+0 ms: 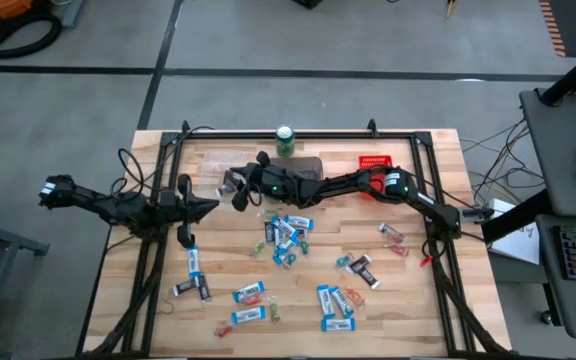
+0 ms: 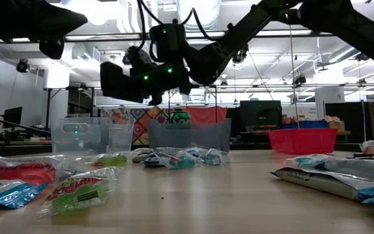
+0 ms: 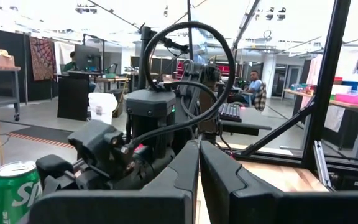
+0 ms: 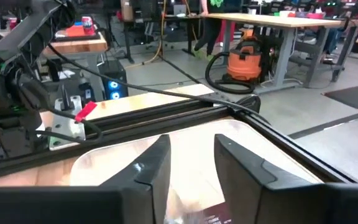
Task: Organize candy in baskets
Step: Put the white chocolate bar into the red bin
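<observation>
Candy point(image 1: 286, 238): scattered mid-frame in high view, none pinched.
Right pincer point(image 1: 236, 190): spread, above clear basket point(image 1: 230, 180), upper centre.
Left pincer point(image 1: 184, 238): pressed together, idle, left.
Risk: I may clip the basket rim and shove it.

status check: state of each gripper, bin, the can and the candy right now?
Right gripper: open, above the clear bin, nothing seen between its fingers.
Left gripper: shut, empty, held above the table's left side.
Clear bin: upright, contents hard to tell.
Grey bin: upright, contents hard to tell.
Red bin: upright, contents hidden.
Can: upright at the far edge.
Candy: loose, scattered across the table.
</observation>
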You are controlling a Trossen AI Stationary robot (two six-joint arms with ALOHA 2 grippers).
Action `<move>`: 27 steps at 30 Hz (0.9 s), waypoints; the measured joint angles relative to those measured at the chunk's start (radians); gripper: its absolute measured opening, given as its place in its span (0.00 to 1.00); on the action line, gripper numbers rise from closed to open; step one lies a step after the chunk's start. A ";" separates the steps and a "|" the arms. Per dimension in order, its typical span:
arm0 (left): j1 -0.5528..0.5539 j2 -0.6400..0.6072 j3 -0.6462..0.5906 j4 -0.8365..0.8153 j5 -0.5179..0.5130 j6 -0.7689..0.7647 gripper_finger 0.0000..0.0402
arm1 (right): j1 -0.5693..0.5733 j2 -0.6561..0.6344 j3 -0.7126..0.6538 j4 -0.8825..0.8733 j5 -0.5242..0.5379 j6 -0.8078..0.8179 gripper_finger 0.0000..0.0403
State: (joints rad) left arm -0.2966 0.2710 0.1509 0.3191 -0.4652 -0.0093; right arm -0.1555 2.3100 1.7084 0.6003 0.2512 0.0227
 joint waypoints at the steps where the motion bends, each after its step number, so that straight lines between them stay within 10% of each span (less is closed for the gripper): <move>1: 0.000 0.000 0.000 0.000 0.000 0.000 0.00 | 0.000 0.000 0.005 -0.012 -0.001 0.000 0.32; 12: 0.000 0.006 0.000 -0.066 0.000 -0.085 0.00 | 0.019 -0.075 0.007 -0.216 0.000 -0.052 0.40; 27: -0.002 0.135 0.017 -0.151 -0.022 -0.423 0.00 | 0.216 -0.543 -0.306 -0.627 0.002 -0.068 0.33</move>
State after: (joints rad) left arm -0.2982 0.4063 0.1680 0.1680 -0.4876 -0.4320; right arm 0.0602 1.7670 1.4022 -0.0271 0.2536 -0.0457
